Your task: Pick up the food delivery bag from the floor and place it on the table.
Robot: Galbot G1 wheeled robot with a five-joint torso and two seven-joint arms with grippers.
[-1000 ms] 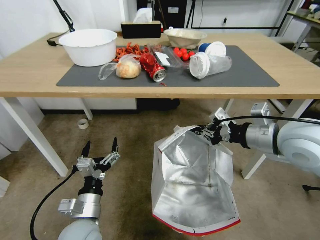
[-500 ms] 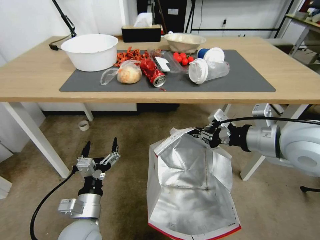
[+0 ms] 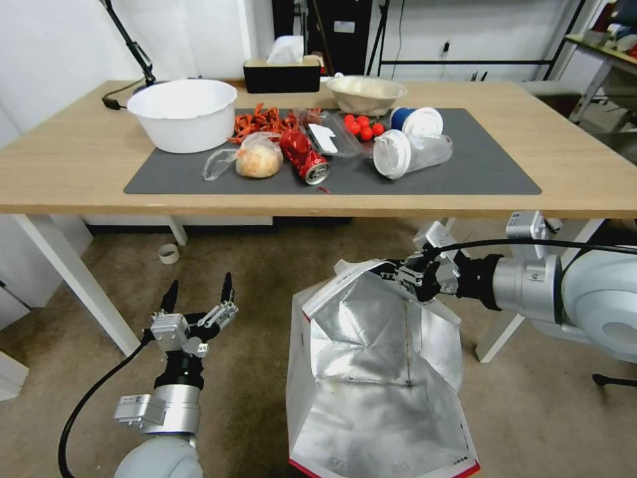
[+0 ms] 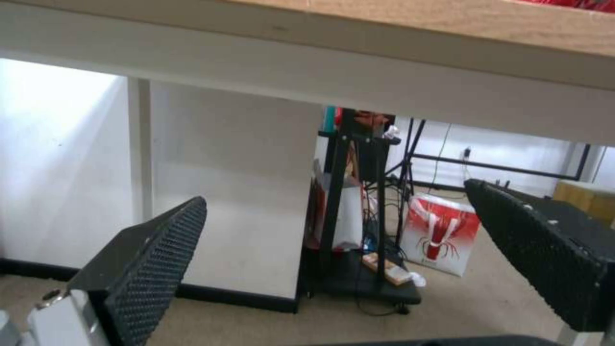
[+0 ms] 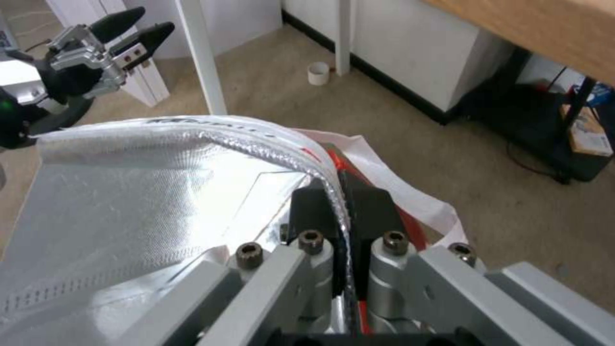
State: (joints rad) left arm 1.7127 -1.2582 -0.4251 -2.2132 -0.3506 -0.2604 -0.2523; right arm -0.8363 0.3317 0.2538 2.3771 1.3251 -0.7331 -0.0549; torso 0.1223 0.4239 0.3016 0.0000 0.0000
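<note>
your right hand (image 3: 393, 271) is clamped tight on the top rim of the food delivery bag (image 3: 378, 372), its two black fingers (image 5: 307, 206) pinching the foil-lined edge between them. the bag hangs from that grip with its mouth gaping toward you, silver lining showing, red trim along its lower edge, and it sits in front of the counter (image 3: 73, 166), below the level of the top, over the floor (image 3: 265, 265); you cannot tell whether its bottom touches the carpet. your left hand (image 3: 198, 293) is well apart to the left, high over the floor, fingers spread wide and holding nothing. up on the counter, the grey mat (image 3: 484, 166) carries a white bowl (image 3: 182, 114), a red can (image 3: 304, 157) on its side and a tipped clear cup (image 3: 411, 151).
</note>
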